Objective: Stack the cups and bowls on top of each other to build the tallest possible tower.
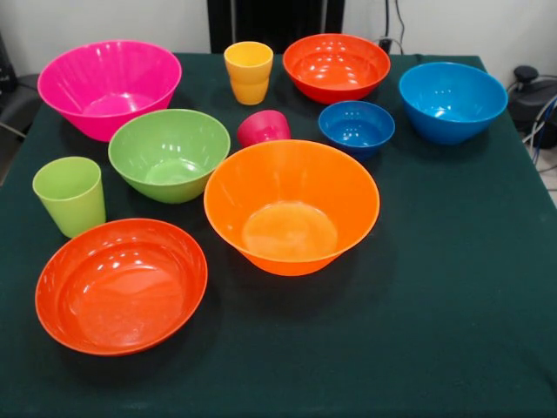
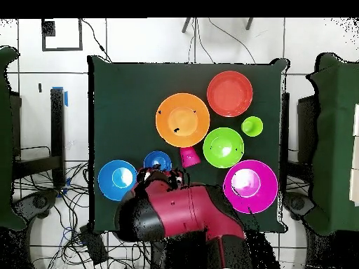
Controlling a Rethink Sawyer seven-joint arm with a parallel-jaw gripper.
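Every bowl and cup stands singly on the dark green table [image 1: 452, 287]; nothing is stacked. In the front view I see the big pink bowl [image 1: 109, 87], green bowl [image 1: 169, 154], big orange bowl [image 1: 291, 206], two red-orange bowls [image 1: 121, 285] [image 1: 336, 67], light blue bowl [image 1: 452, 102] and small dark blue bowl [image 1: 356, 128]. The yellow-orange cup [image 1: 249, 72] and lime green cup [image 1: 70, 196] stand upright. The red-pink cup [image 1: 264, 128] seems to lie on its side. The gripper [image 2: 160, 179] shows only in the overhead view, drawn back by the dark blue bowl [image 2: 157, 161].
The red and black arm [image 2: 182, 210] hangs over the table's robot-side edge and hides the yellow-orange cup and one red-orange bowl from above. The black pedestal [image 1: 274, 22] stands behind the table. Cables and dark equipment [image 1: 533, 91] lie beside it.
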